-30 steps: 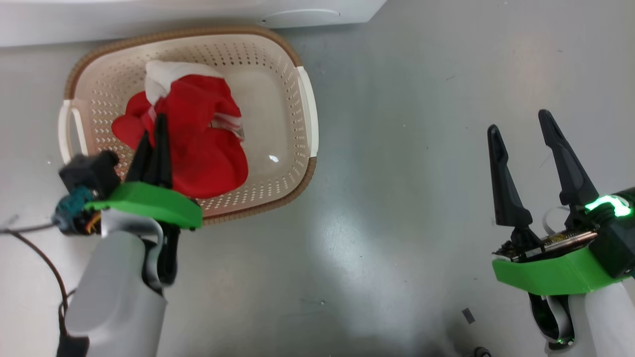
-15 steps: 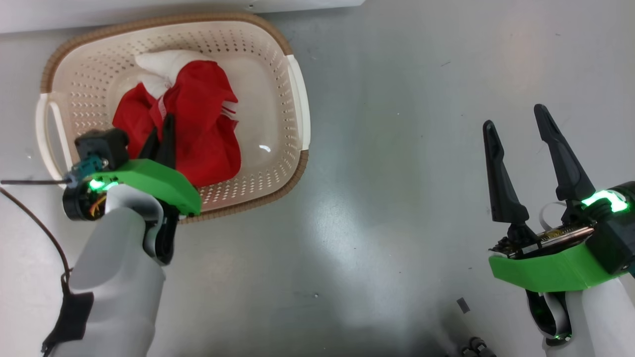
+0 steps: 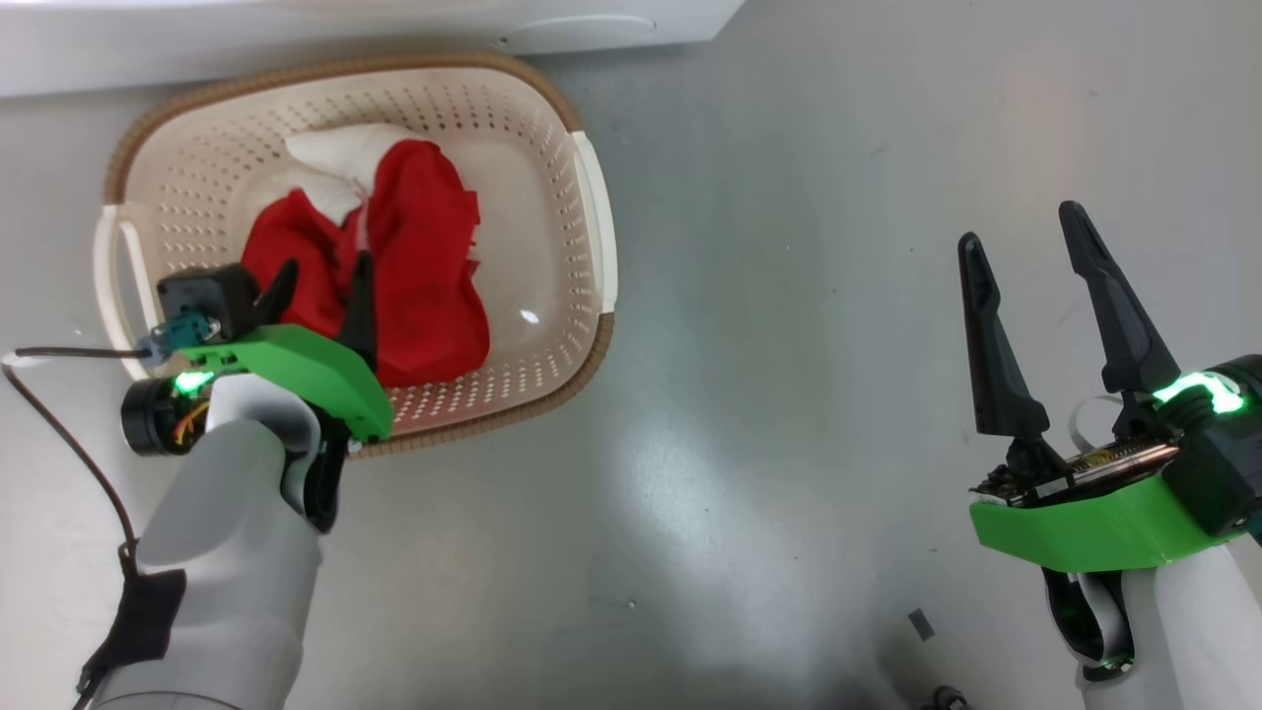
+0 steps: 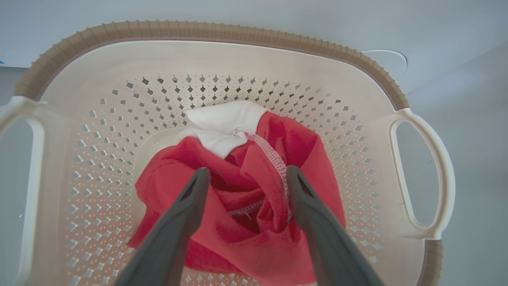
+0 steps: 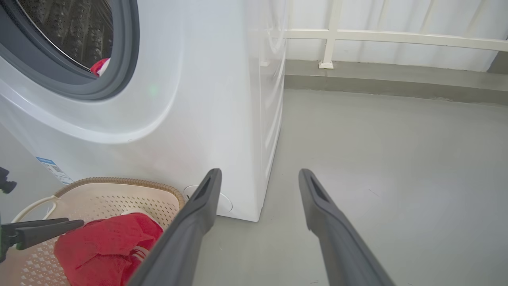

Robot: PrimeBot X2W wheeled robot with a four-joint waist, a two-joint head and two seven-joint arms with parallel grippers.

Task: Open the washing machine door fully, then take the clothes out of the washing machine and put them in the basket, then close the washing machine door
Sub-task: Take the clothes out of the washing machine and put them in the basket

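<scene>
The cream basket (image 3: pixel 590 212) with a brown rim stands on the floor against the white washing machine (image 3: pixel 394 30). The red and white clothes (image 3: pixel 424 266) lie bunched inside it. My left gripper (image 3: pixel 325 268) hangs open just over the clothes. In the left wrist view its fingers (image 4: pixel 178 222) straddle the red fabric (image 4: pixel 254 186) without pinching it. My right gripper (image 3: pixel 1020 227) is open and empty over bare floor, far right of the basket. The right wrist view shows the drum opening (image 5: pixel 75 28) with a scrap of red fabric (image 5: pixel 99 65) at its gasket. The washing machine door is out of view.
Grey floor (image 3: pixel 789 394) stretches right of the basket. A white railing (image 5: pixel 377 35) runs along the back wall beyond the machine. A dark cable (image 3: pixel 59 434) trails beside my left forearm. A small dark scrap (image 3: pixel 919 623) lies on the floor near my right arm.
My left gripper, shut on the red clothes before, has opened, and the clothes now rest loose in the basket. The right gripper has stayed put; the camera shifted slightly.
</scene>
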